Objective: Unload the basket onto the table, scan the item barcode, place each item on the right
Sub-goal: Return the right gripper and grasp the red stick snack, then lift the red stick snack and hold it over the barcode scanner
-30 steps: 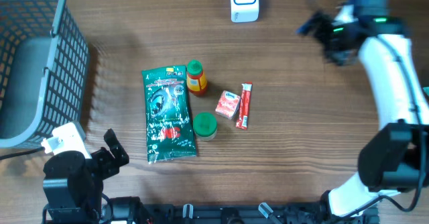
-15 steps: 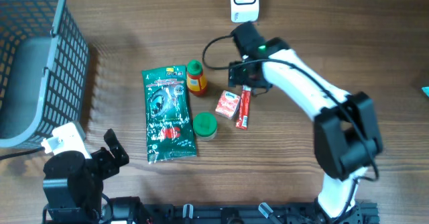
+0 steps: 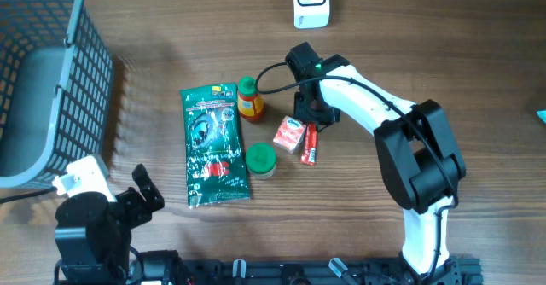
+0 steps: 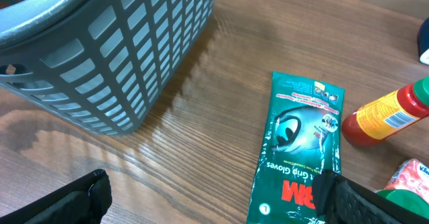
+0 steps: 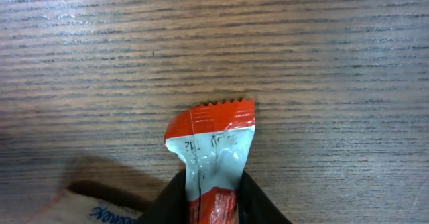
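Overhead: found stick (image 3: pixel 310 151) at mid-desk, just beside pink packet (image 3: pixel 289 135), upper end under right jaws. Left wrist: saw left jaws spread wide, holding nothing, above glove pack (image 4: pixel 298 158) near basket (image 4: pixel 120 63). Right wrist: saw right jaws pinched onto stick (image 5: pixel 213 150).

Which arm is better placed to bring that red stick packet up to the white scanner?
Right. Its claw pinches the end of the red stick packet, fairly near the white scanner. The left claw sits open at the table's near corner by the basket, holding nothing.
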